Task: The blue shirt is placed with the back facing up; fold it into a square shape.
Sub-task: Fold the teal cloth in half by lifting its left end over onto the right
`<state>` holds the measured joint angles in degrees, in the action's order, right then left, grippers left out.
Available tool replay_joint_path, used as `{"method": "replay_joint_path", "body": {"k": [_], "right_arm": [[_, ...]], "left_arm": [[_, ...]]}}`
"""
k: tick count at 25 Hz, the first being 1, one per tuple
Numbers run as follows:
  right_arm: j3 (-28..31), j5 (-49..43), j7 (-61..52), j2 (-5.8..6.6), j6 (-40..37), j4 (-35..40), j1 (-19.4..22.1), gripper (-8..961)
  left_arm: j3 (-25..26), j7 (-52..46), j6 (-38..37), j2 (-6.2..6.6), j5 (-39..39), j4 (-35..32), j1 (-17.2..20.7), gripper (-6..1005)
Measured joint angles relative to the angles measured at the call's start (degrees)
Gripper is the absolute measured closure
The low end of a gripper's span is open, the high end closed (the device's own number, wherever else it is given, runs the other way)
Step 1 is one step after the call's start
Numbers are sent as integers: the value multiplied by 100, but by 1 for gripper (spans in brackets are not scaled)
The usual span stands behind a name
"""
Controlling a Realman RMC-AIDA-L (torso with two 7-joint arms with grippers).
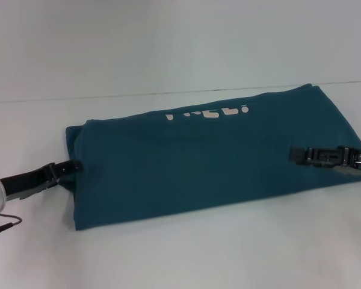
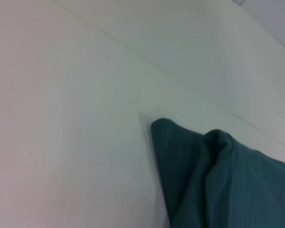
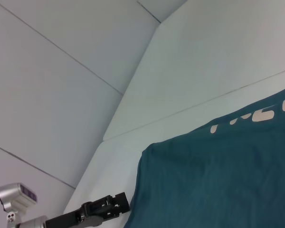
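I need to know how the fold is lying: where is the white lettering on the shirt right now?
In the head view the white lettering faces up along the far edge of the blue shirt, near its middle, between the left gripper and the right gripper.

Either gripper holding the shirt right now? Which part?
The left gripper is at the blue shirt's left edge, and the right gripper lies over its right part. A grip cannot be confirmed for either.
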<state>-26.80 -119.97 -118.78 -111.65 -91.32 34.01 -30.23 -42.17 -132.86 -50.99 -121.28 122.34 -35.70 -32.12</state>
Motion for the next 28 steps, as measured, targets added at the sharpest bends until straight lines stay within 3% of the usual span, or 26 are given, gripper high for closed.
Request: {"method": "replay_joint_path", "body": {"k": [8,19,28], "right_arm": [[0,0,11,-6,4,0,12,425],[-23,-27,14,21,77,-79,18,425],[-18,-25,14,20,64,-79,49,424]], "left_arm": [[-47,-39,-78,-21,129,31,-41,128],[-170,-47,-452,-198,169,48,-184,165],[-516,-355,-532,-209,189,81,-422,207]]}}
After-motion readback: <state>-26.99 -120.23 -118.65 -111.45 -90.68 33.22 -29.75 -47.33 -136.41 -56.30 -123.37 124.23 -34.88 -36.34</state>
